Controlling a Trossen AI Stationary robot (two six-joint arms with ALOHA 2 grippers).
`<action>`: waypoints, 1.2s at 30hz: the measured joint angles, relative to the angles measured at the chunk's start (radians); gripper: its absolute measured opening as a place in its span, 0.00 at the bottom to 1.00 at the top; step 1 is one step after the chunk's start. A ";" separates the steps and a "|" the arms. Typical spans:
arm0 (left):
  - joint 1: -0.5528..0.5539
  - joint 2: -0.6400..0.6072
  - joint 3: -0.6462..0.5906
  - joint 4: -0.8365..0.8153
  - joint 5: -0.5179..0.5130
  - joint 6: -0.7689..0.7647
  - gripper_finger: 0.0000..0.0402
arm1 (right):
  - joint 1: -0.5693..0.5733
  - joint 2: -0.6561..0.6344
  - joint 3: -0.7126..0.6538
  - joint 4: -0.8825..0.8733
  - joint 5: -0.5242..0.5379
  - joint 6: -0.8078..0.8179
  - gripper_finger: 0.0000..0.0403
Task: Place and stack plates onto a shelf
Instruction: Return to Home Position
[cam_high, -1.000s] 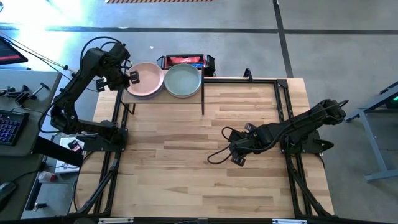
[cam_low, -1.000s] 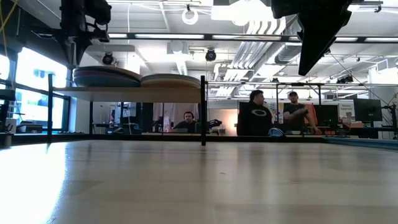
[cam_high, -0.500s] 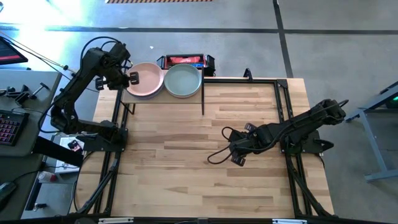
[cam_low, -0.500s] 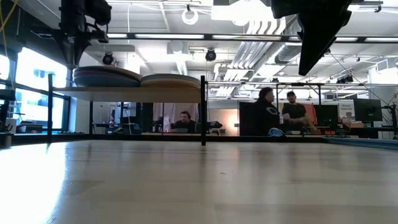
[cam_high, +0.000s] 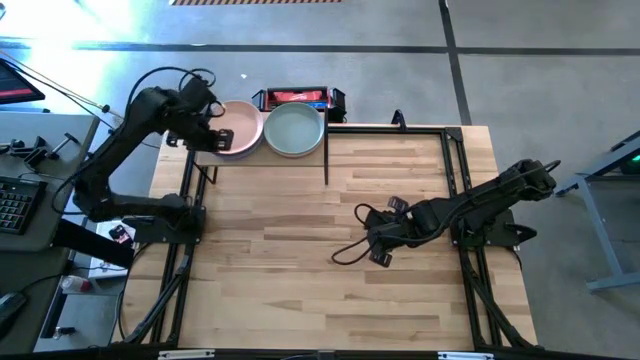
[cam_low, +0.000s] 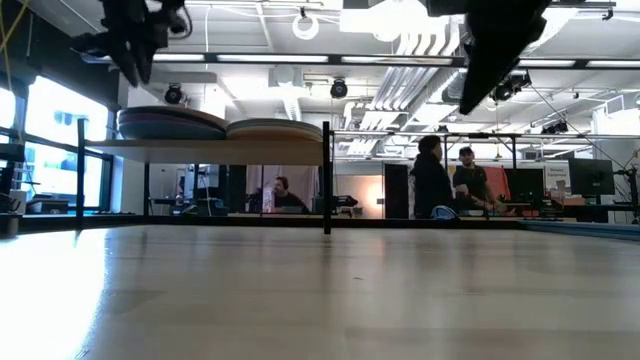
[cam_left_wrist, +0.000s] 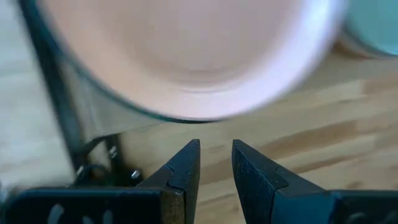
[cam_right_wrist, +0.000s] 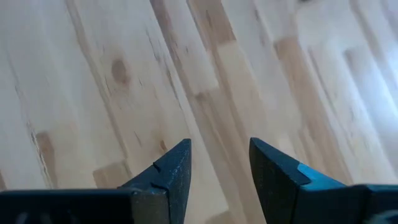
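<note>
Left gripper (cam_high: 222, 137) has swung in from shelf's (cam_high: 258, 156) left edge, now over front-left rim of pink plate (cam_high: 240, 122). Fingers (cam_left_wrist: 186, 165) narrowly apart, gripping nothing. Pink plate tops left stack on shelf; sage green plate (cam_high: 294, 130) tops right stack, touching it. Red-black box (cam_high: 297, 97) just behind shelf. Right gripper (cam_high: 377, 256) well in front of shelf, raised over tabletop (cam_high: 300, 220), fingers moderately apart, empty; loose black cable (cam_high: 350, 249) beside it.
</note>
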 joint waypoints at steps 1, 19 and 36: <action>-0.032 -0.017 0.000 0.021 0.000 0.000 0.21 | -0.005 0.000 0.000 0.018 0.011 -0.015 0.35; -0.491 -0.339 -0.368 0.505 -0.151 0.032 0.21 | -0.380 -0.239 0.000 0.160 0.098 -0.310 0.35; -0.715 -0.780 -0.868 1.117 -0.203 0.150 0.21 | -0.550 -0.813 -0.605 0.575 0.024 -0.226 0.35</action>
